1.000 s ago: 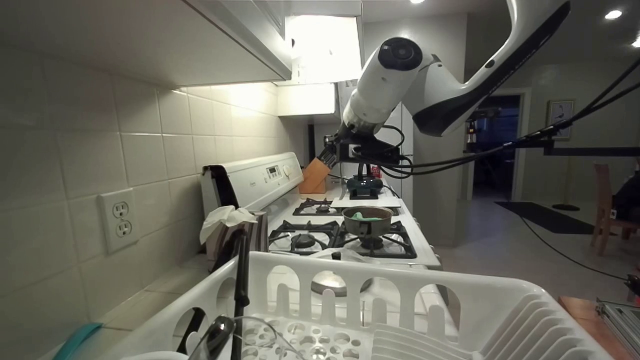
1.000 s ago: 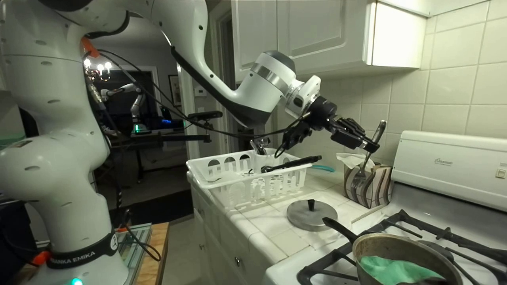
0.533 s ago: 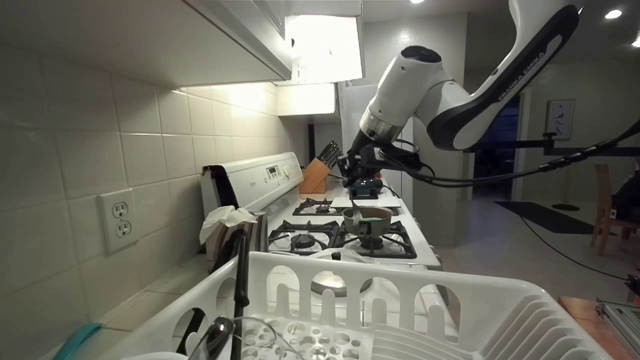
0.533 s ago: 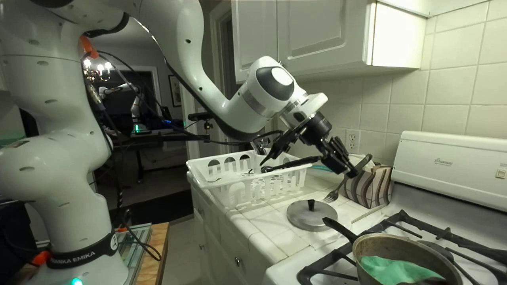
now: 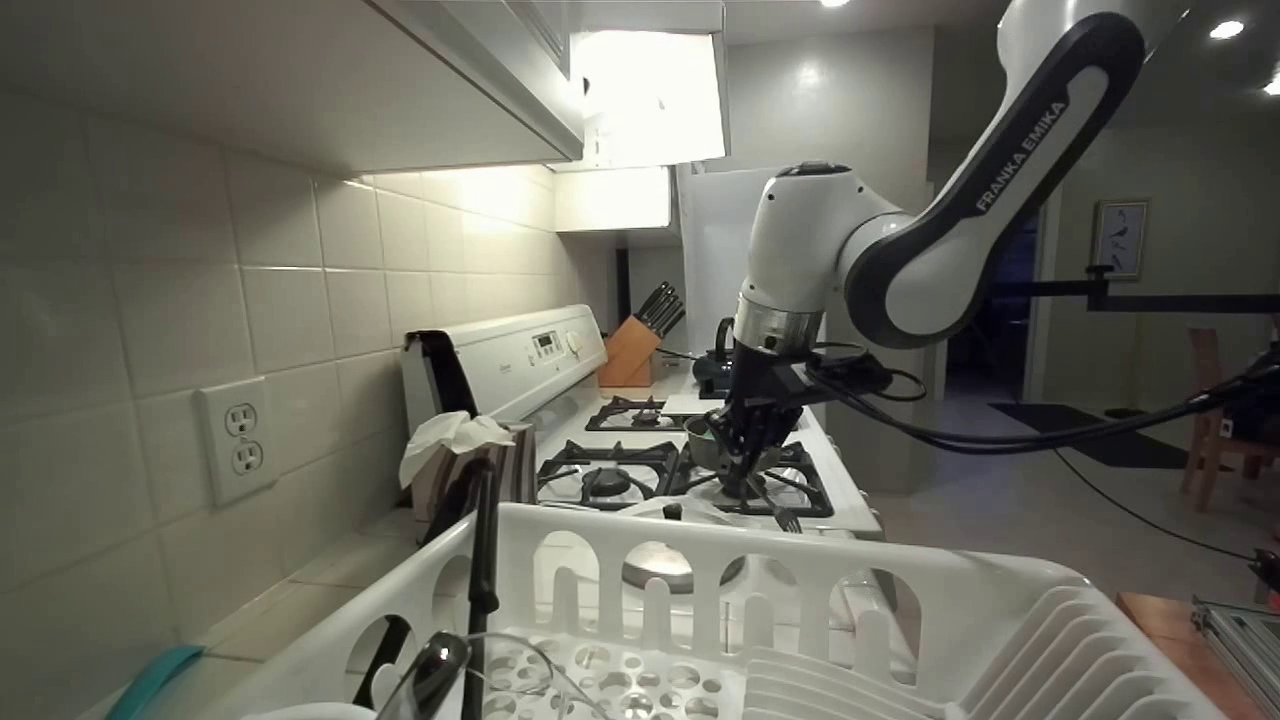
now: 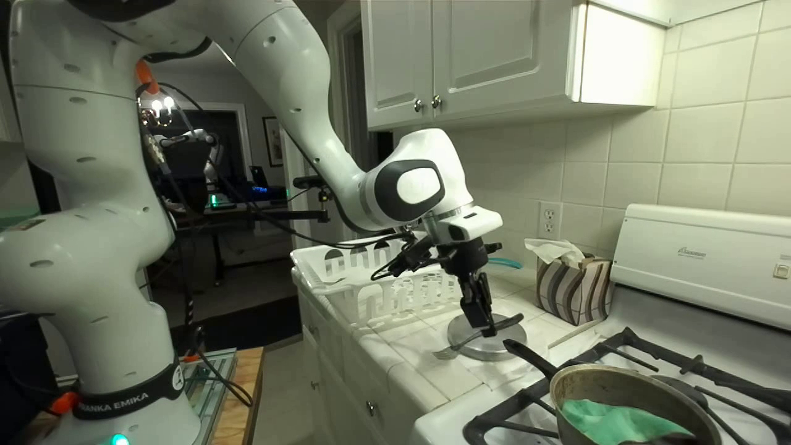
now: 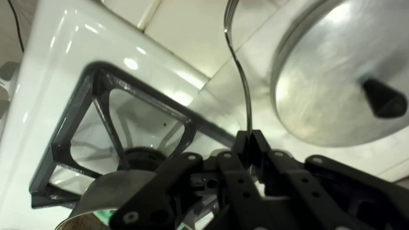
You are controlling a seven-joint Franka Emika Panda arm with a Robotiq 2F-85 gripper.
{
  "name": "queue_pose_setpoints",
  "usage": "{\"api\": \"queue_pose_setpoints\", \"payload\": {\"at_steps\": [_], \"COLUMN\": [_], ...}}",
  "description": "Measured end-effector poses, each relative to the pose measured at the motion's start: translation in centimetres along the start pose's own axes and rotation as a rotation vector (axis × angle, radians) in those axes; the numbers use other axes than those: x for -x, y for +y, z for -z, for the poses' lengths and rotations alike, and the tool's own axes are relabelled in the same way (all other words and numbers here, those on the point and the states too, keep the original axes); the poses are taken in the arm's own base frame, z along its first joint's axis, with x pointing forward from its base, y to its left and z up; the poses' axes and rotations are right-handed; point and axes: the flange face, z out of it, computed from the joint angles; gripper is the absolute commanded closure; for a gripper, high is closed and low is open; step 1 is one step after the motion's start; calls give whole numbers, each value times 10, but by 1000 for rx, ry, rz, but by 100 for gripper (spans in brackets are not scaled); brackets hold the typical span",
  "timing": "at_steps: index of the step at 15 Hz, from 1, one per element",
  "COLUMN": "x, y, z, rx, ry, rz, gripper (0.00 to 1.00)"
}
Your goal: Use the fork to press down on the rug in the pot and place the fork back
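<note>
My gripper (image 6: 489,329) is shut on the handle of a metal fork (image 6: 449,353), which lies nearly level over the pot lid (image 6: 497,353). In the wrist view the fork (image 7: 240,65) runs up from the fingertips (image 7: 250,138), its tines at the top edge over white tiles, left of the lid (image 7: 326,83). The fork tines (image 5: 787,519) also show below the gripper in an exterior view. The dark pot (image 6: 649,388) stands on the stove, right of the gripper, with a green cloth (image 6: 618,424) inside. The pot (image 7: 111,188) is partly cut off in the wrist view.
A white dish rack (image 6: 364,295) stands on the counter behind the gripper. A striped tissue box (image 6: 571,293) stands by the wall near the stove. The pot's black handle (image 6: 530,358) sticks out toward the lid. Black burner grates (image 7: 105,121) cover the stove top.
The arm has come down and swung to low over the lid. The fork stays gripped and has turned from steep to nearly level. Pot and cloth have not moved.
</note>
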Motion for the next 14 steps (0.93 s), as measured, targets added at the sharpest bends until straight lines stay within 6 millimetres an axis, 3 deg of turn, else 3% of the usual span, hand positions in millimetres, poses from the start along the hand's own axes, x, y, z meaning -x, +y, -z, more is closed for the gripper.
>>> {"api": "queue_pose_setpoints", "payload": {"at_steps": [2, 4, 9, 11, 14], "x": [8, 2, -51, -66, -73], "y": [-17, -26, 6, 15, 12], "z": [4, 14, 33, 28, 15], "rx": [12, 36, 119, 136, 139], "ry": [-99, -202, -383, -415, -428], "rz": [67, 135, 207, 219, 246], "gripper": [98, 98, 98, 98, 98]}}
